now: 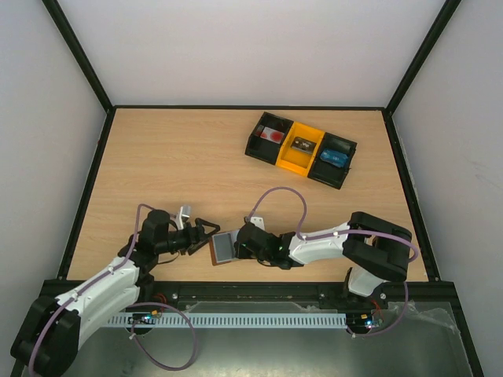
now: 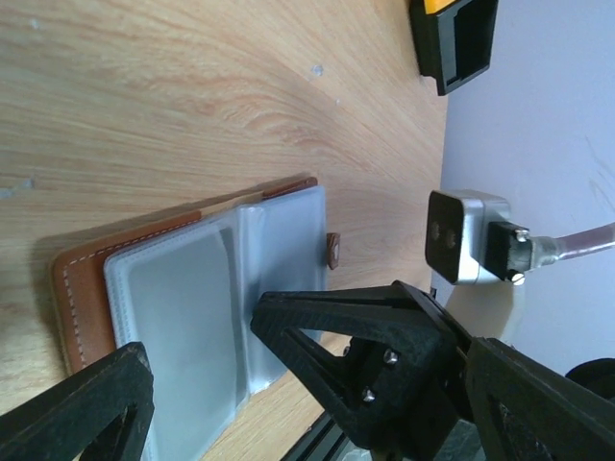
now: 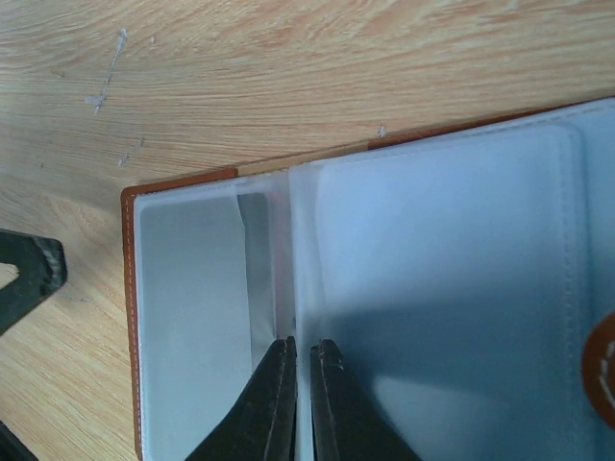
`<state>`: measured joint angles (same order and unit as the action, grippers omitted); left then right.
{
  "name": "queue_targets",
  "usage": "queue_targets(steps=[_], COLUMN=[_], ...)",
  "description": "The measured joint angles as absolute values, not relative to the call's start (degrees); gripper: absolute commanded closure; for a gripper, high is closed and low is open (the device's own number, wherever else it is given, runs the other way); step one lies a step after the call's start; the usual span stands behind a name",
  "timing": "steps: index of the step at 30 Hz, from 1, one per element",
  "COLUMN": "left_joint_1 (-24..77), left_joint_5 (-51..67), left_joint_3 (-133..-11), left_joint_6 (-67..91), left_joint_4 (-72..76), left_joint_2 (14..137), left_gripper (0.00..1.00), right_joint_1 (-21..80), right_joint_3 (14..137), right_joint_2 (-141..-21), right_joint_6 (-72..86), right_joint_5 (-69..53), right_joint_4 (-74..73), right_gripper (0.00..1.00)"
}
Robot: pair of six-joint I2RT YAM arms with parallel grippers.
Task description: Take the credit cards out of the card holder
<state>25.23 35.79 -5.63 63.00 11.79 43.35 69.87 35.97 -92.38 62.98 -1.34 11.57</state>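
The brown card holder lies open near the table's front edge, grey-blue inside up. In the right wrist view its brown rim frames clear sleeves. No credit card shows in the left pocket or in the right. My right gripper is shut on the thin edge of a sleeve leaf at the holder's fold; it also shows from above. My left gripper is open just left of the holder, its jaws spread over the sleeves. The holder lies below them.
A black-and-yellow tray of bins stands at the back right; its corner shows in the left wrist view. The right wrist's camera block hangs close beside the left fingers. Walls enclose the table on three sides.
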Motion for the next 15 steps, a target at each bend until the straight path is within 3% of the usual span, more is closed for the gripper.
queue_targets(steps=[15], left_joint_1=[28.84], left_joint_5=[35.68], left_joint_3=[-3.46], left_joint_6=[66.11], left_joint_4=[21.12], left_joint_2=[51.48], left_gripper=[0.09], right_joint_1=[70.26], right_joint_3=[33.58], right_joint_2=[-92.36], right_joint_6=[64.69], right_joint_5=[-1.17], right_joint_4=[15.2], right_gripper=[0.96])
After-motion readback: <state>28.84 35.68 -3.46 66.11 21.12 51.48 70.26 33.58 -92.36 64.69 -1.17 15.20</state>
